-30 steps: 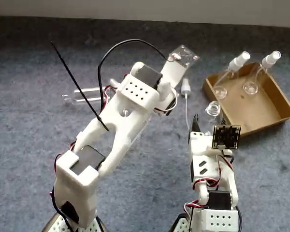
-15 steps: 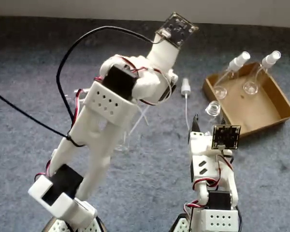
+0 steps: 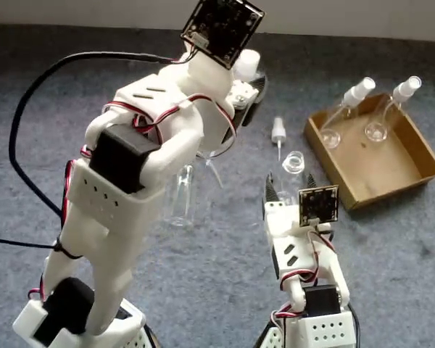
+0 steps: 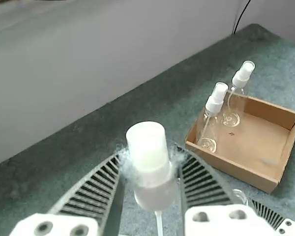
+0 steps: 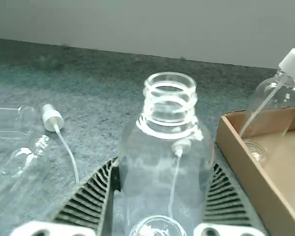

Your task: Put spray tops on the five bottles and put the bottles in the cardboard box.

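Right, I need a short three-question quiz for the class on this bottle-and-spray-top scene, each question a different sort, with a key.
1. Multiple choice: what does the left gripper hold? A) a spray top B) a bottle C) nothing.
2. True or false: the cardboard box holds three bottles.
3. Fill in: the bottle in the right gripper has its neck ____ (open or capped).
Key: 1 A. 2 False: it holds two capped bottles. 3 open.
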Robot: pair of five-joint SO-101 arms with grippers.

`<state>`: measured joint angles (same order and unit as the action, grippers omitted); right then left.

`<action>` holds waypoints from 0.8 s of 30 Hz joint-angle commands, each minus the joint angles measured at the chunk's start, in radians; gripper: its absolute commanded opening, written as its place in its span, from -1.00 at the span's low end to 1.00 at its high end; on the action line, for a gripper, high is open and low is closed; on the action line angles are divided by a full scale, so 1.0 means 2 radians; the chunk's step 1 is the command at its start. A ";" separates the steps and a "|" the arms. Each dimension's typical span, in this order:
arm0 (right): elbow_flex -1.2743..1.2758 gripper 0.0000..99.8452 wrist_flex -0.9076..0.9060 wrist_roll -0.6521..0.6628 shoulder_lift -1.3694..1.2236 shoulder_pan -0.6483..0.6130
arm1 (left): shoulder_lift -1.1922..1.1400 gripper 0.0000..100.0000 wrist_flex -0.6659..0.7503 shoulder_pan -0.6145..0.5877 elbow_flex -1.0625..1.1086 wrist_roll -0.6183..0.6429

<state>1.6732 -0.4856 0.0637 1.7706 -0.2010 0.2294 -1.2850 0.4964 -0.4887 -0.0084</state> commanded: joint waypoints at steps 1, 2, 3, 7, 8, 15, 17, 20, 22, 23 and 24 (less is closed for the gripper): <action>0.062 -0.73 0.001 -0.003 0.014 -0.041 | 0.036 -0.99 0.015 0.002 -0.020 0.005; 0.062 -0.73 0.001 -0.001 0.014 -0.053 | 0.038 -0.99 0.015 0.002 -0.020 0.005; 0.062 -0.73 0.001 -0.001 0.014 -0.063 | 0.041 -0.99 0.015 0.002 -0.020 0.005; 0.062 -0.73 0.001 -0.003 0.014 -0.091 | 0.059 -0.99 0.019 0.002 -0.020 0.073; 0.062 -0.73 0.001 -0.003 0.014 -0.096 | 0.064 -0.99 0.025 0.002 -0.020 0.091; 0.062 -0.73 0.001 -0.003 0.015 -0.106 | 0.066 -0.99 0.045 0.002 -0.019 0.114; 0.062 -0.73 0.002 -0.003 0.015 -0.107 | 0.066 -0.99 0.055 0.002 -0.016 0.114; 0.062 -0.73 0.002 -0.003 0.015 -0.107 | 0.071 -0.99 0.084 0.002 0.029 0.114; 0.062 -0.73 0.002 -0.003 0.015 -0.107 | 0.082 -0.99 0.116 0.002 0.072 0.114; 0.062 -0.73 0.002 -0.003 0.015 -0.107 | 0.095 -0.99 0.137 0.002 0.097 0.114; 0.062 -0.73 0.002 -0.003 0.015 -0.107 | 0.112 -0.99 0.158 0.002 0.122 0.114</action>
<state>1.6732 -0.4856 0.0637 1.7799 -0.4035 0.3567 -1.1086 0.4933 -0.3813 0.2064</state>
